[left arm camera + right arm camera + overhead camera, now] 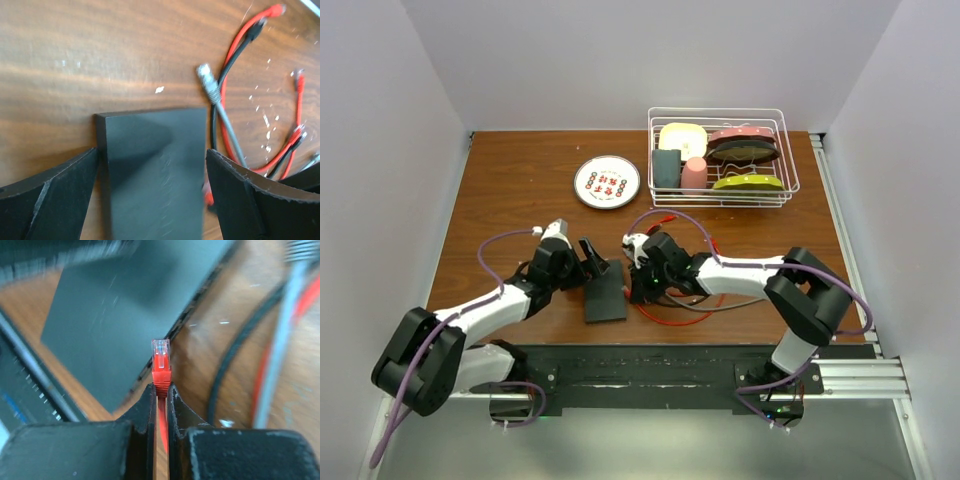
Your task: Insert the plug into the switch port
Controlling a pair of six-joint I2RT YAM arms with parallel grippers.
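Note:
The switch (605, 295) is a flat dark-grey box lying on the wooden table between the two arms. In the left wrist view the switch (155, 170) lies between the spread fingers of my left gripper (151, 152), which is open and straddles its width; the left finger is close to its edge. My left gripper (592, 258) is at the switch's far end. My right gripper (160, 387) is shut on the red plug (160, 362), whose clear tip points at the switch's long edge (125, 310), a short gap away. In the top view my right gripper (638, 282) is just right of the switch.
Loose red, black and grey cables (240, 45) lie to the right of the switch, with a grey plug (205, 75) near its corner. A round white plate (607, 182) and a wire dish rack (718, 109) with dishes stand at the back.

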